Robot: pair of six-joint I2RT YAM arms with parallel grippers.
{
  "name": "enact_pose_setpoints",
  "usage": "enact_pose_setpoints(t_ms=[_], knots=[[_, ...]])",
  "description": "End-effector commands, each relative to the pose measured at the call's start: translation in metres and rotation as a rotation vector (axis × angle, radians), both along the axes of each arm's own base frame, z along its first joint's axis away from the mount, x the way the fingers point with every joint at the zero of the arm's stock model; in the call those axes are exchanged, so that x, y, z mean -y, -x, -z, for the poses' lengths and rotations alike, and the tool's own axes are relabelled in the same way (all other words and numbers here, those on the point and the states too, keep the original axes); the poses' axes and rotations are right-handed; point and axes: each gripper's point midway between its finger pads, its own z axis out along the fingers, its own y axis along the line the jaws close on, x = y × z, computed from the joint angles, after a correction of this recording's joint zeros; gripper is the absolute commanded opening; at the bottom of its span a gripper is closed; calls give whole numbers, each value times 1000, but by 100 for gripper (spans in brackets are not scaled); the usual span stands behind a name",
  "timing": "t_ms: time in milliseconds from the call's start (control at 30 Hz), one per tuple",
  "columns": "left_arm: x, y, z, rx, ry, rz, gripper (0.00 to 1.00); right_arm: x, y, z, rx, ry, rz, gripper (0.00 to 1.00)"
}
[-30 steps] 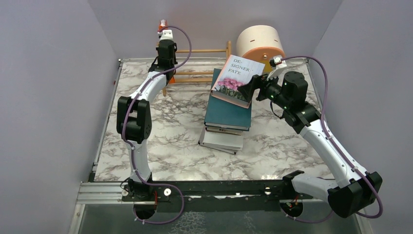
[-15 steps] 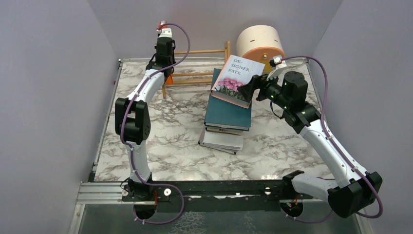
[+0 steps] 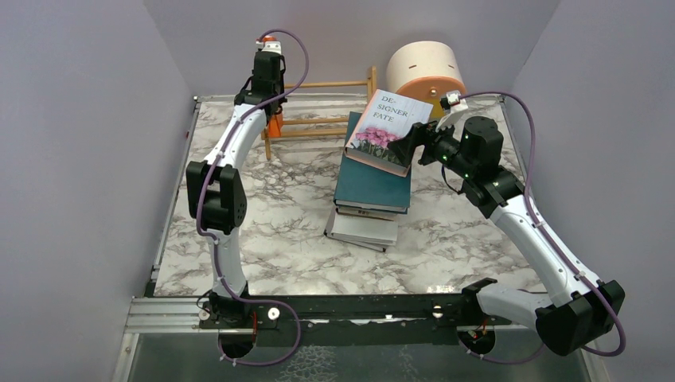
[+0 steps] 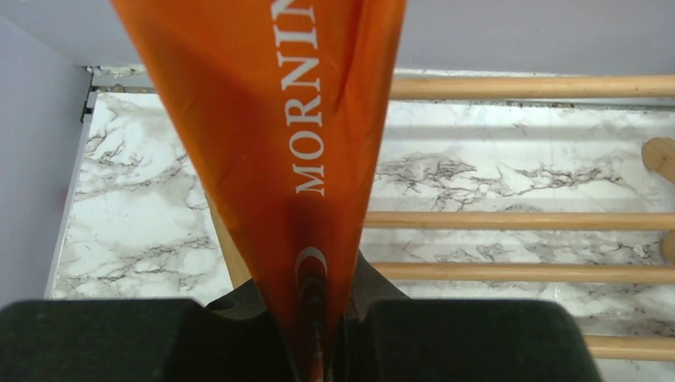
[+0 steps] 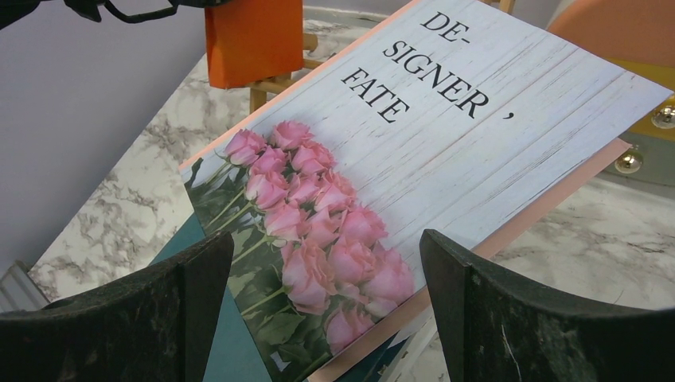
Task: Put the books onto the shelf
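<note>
My left gripper (image 3: 268, 79) is shut on a bright orange book (image 3: 275, 125), holding it upright over the left end of the light-wood shelf (image 3: 334, 119). In the left wrist view the orange book (image 4: 271, 119) fills the centre, pinched between the fingers (image 4: 374, 290), with the shelf rails (image 4: 517, 220) below. A white book with pink roses (image 3: 388, 127) lies askew on a stack topped by a dark teal book (image 3: 372, 179). My right gripper (image 3: 403, 147) is open. In the right wrist view the right gripper (image 5: 326, 239) has the rose book's (image 5: 414, 143) near corner between its fingers.
A round cream and orange drawer unit (image 3: 426, 68) stands at the back right, close behind the rose book. Grey and white books (image 3: 362, 227) form the bottom of the stack at the middle of the marble table (image 3: 263, 239). Walls close in left, back and right.
My left gripper has moved the orange book only slightly at the shelf's left end. The right arm and the rose book have not moved.
</note>
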Motion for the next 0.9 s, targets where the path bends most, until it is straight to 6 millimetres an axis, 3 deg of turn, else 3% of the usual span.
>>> enact_pose_setpoints(t_ms=[0, 300, 433, 533, 733, 867], knots=[[3, -2, 4, -37, 1, 20, 0, -4, 4, -3, 11, -9, -24, 86], [-1, -3, 18, -83, -8, -4, 0, -3, 4, -1, 8, -7, -24, 86], [-6, -1, 16, -82, -16, -39, 5, -4, 4, -2, 8, -8, -24, 86], [-11, 1, 13, -82, -21, -60, 13, -4, 3, -1, 6, -7, -27, 86], [-16, 4, 11, -86, -37, -83, 39, -4, 4, -2, 7, -9, -28, 86], [-19, 6, 7, -83, -42, -100, 46, -5, 4, -1, 6, -11, -31, 86]])
